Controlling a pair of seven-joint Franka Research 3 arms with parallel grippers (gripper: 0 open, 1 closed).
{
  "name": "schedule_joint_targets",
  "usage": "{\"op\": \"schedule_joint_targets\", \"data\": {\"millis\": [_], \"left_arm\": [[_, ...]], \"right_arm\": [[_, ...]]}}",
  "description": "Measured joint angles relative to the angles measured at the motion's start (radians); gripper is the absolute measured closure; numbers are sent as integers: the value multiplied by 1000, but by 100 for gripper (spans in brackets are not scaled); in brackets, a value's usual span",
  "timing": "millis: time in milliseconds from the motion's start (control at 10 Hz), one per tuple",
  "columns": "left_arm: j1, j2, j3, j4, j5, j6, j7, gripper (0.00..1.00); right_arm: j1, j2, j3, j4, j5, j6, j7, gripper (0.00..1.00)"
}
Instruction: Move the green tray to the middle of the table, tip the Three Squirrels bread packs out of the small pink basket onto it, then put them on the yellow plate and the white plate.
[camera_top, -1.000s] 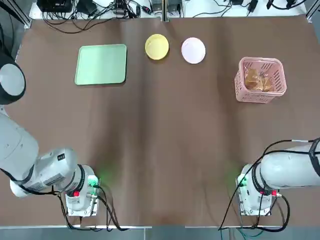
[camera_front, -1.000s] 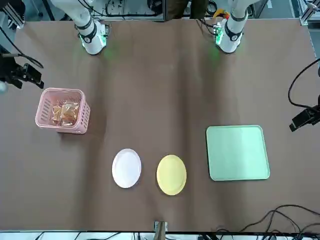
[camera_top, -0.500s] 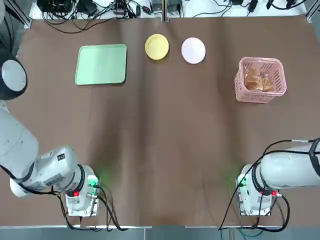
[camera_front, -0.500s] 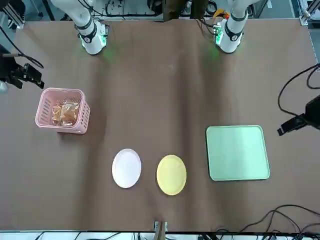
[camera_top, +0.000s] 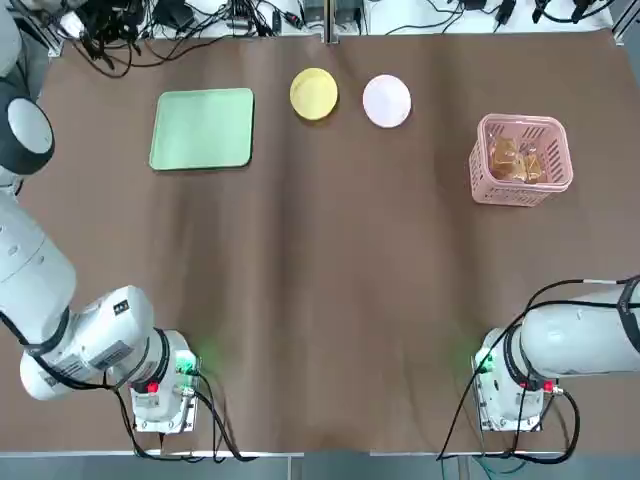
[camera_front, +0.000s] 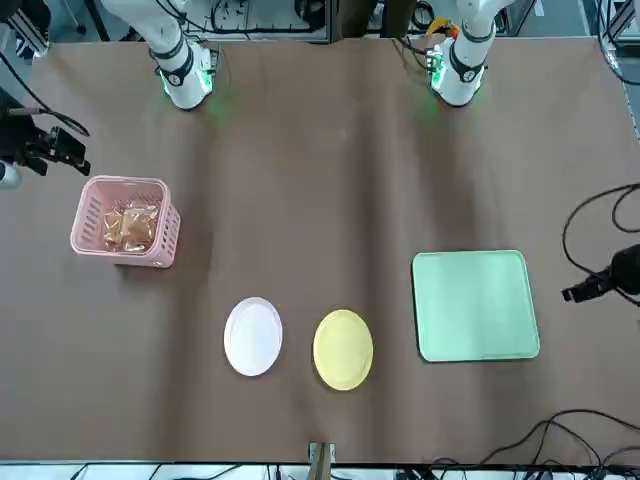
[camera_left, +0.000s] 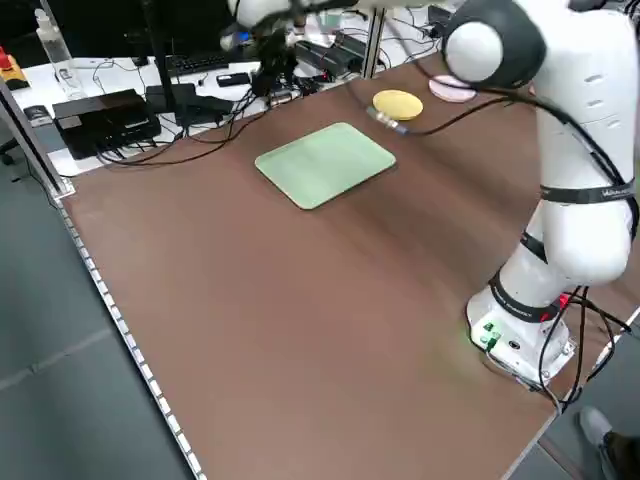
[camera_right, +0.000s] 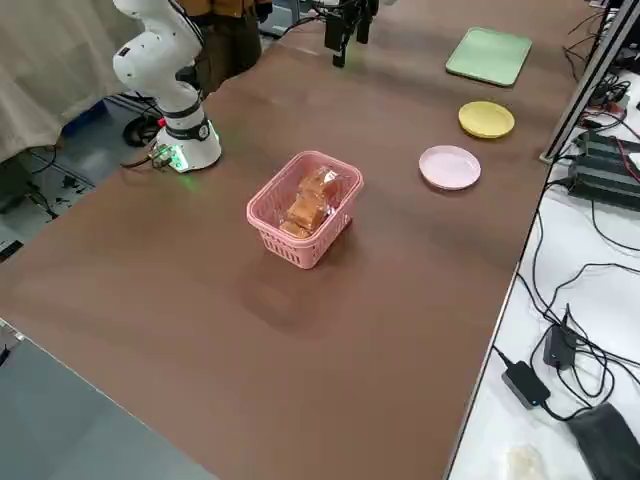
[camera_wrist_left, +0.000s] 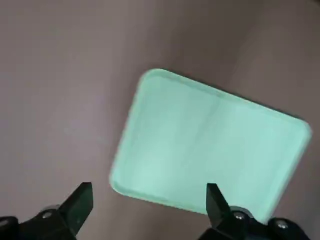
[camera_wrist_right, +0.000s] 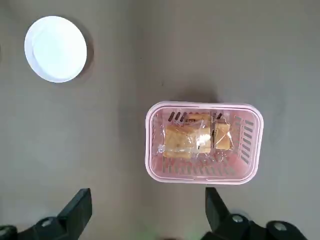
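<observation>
Your green tray (camera_top: 202, 129) lies flat at the far left of the table (camera_top: 320, 300), empty, not at the middle. Beside it along the far edge you have the yellow plate (camera_top: 314, 93), then the white plate (camera_top: 386, 101), both bare and apart from each other. The small pink basket (camera_top: 522, 159) stands upright at the far right, with the Three Squirrels bread packs (camera_wrist_right: 195, 138) inside it. Your left gripper (camera_wrist_left: 147, 200) hangs above the tray's edge, fingers spread wide, holding nothing and touching nothing. Your right gripper (camera_wrist_right: 145, 207) sits high above the table near the basket, fingers likewise spread and empty.
</observation>
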Motion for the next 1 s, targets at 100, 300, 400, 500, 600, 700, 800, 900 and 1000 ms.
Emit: {"op": "schedule_joint_targets", "data": {"millis": [100,300,400,500,600,700,800,900,1000], "left_arm": [[-2,41,-2,-31,40,90,9,0],[-17,69,-4,-181,86,329,9,0],[-19,72,-4,-275,94,453,9,0],[-17,79,-1,-343,95,533,9,0],[-11,85,4,-375,96,564,9,0],[-2,88,8,-385,96,569,9,0],[9,88,9,-388,97,569,10,0],[18,89,10,-392,97,569,12,0],[23,94,10,-394,97,569,12,1]], "right_arm": [[0,0,0,0,0,-2,0,0],[0,0,0,0,0,-6,0,0],[0,0,1,0,0,-7,0,0],[0,0,0,0,0,-7,0,0],[0,0,0,0,0,-7,0,0],[0,0,1,0,0,-7,0,0],[0,0,1,0,0,-7,0,0],[0,0,1,0,0,-7,0,0],[0,0,1,0,0,-7,0,0]]}}
